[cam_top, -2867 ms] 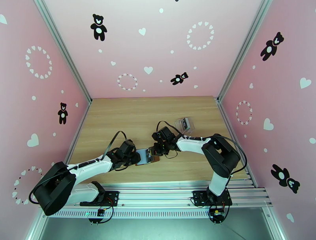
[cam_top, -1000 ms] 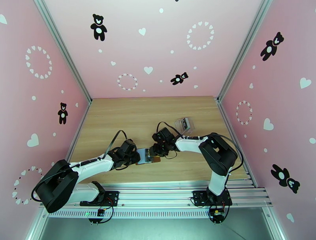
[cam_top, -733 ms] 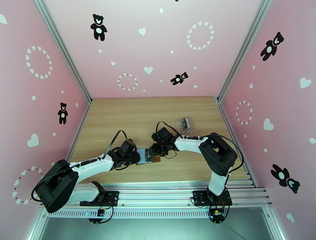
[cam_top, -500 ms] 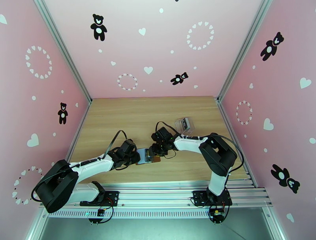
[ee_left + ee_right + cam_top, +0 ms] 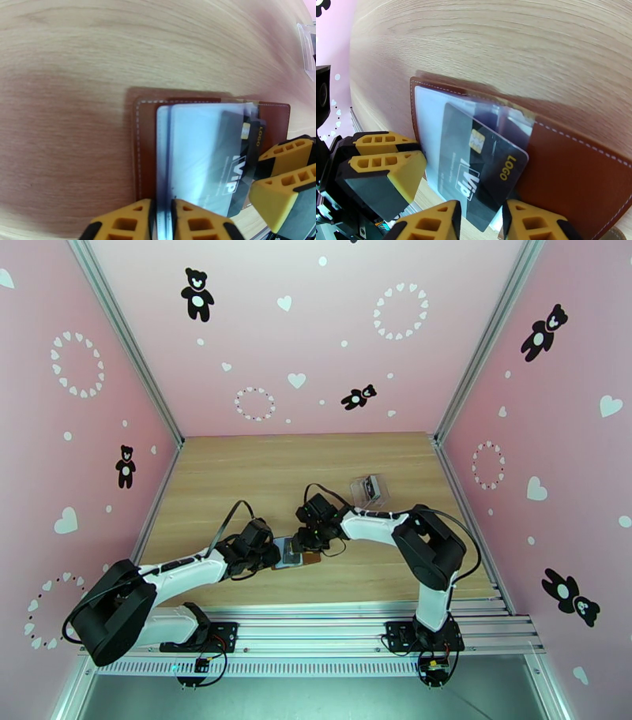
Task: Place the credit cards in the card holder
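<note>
The card holder (image 5: 142, 150) lies open on the table, brown with pale see-through pockets (image 5: 430, 114); from above it sits between the two arms (image 5: 310, 559). My left gripper (image 5: 162, 215) is shut on the near edge of a clear pocket leaf, holding it up. A black credit card (image 5: 482, 165) marked VIP and LOGO sits partly under the see-through leaf (image 5: 237, 165). Its near corner lies between the fingers of my right gripper (image 5: 482, 221), which stand apart on either side of it. From above the left gripper (image 5: 272, 554) and the right gripper (image 5: 302, 541) almost meet over the holder.
A clear plastic case (image 5: 368, 489) lies behind the right arm, and its edge shows at the far right of the left wrist view (image 5: 308, 51). Bare wooden table (image 5: 261, 469) stretches toward the back wall. Pink walls close in three sides.
My right gripper has crept left toward the left gripper, sliding the card further over the holder, and its fingers have narrowed a little. The left arm has stayed put.
</note>
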Action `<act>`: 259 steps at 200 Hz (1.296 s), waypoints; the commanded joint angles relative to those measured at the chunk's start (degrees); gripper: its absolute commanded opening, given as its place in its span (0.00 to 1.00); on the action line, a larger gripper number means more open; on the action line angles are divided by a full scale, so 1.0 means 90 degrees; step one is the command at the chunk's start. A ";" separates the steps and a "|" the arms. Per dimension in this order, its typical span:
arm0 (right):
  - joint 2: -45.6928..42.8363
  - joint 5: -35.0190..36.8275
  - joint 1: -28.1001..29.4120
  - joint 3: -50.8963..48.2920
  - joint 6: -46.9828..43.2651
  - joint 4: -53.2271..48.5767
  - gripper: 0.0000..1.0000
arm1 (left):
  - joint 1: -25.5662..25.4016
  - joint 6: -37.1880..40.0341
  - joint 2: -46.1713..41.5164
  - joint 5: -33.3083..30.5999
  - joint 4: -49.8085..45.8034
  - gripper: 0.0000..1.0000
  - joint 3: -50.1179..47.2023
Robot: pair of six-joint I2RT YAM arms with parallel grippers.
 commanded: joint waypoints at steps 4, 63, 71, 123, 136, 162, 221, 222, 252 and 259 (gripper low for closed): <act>0.0145 0.0047 0.0049 0.0247 -0.0089 -0.0236 0.35 | 0.0036 0.0028 -0.0021 0.0003 -0.0165 0.21 -0.0125; 0.0372 0.0039 0.0094 0.0525 -0.0183 -0.0374 0.35 | 0.0036 0.0037 -0.0054 -0.0001 -0.0171 0.21 -0.0126; 0.0391 0.0024 0.0126 0.0549 -0.0182 -0.0359 0.35 | 0.0039 0.0040 -0.0047 0.0006 -0.0167 0.21 -0.0126; 0.0445 0.0005 0.0246 0.0687 -0.0201 -0.0343 0.35 | 0.0036 0.0040 -0.0073 0.0032 -0.0128 0.21 -0.0136; 0.0488 -0.0024 0.0253 0.0719 -0.0201 -0.0317 0.35 | 0.0030 0.0029 -0.0091 0.0035 -0.0116 0.21 -0.0146; 0.0576 -0.0084 0.0321 0.0801 -0.0276 -0.0241 0.36 | 0.0032 0.0029 -0.0136 0.0035 -0.0125 0.21 -0.0165; 0.0093 0.1045 0.0242 0.1138 -0.0865 -0.1248 0.42 | 0.0030 0.0028 -0.0548 0.0046 -0.0259 0.24 -0.0208; 0.0086 0.1058 0.0234 0.1139 -0.0865 -0.1257 0.42 | 0.0035 0.0032 -0.0567 0.0051 -0.0257 0.24 -0.0211; 0.0133 0.1060 0.0158 0.1223 -0.0780 -0.1256 0.44 | 0.0030 0.0018 -0.1040 0.0060 -0.0414 0.27 -0.0253; 0.0178 0.1074 0.0158 0.1264 -0.0759 -0.1269 0.44 | 0.0031 0.0026 -0.1123 0.0022 -0.0483 0.27 -0.0246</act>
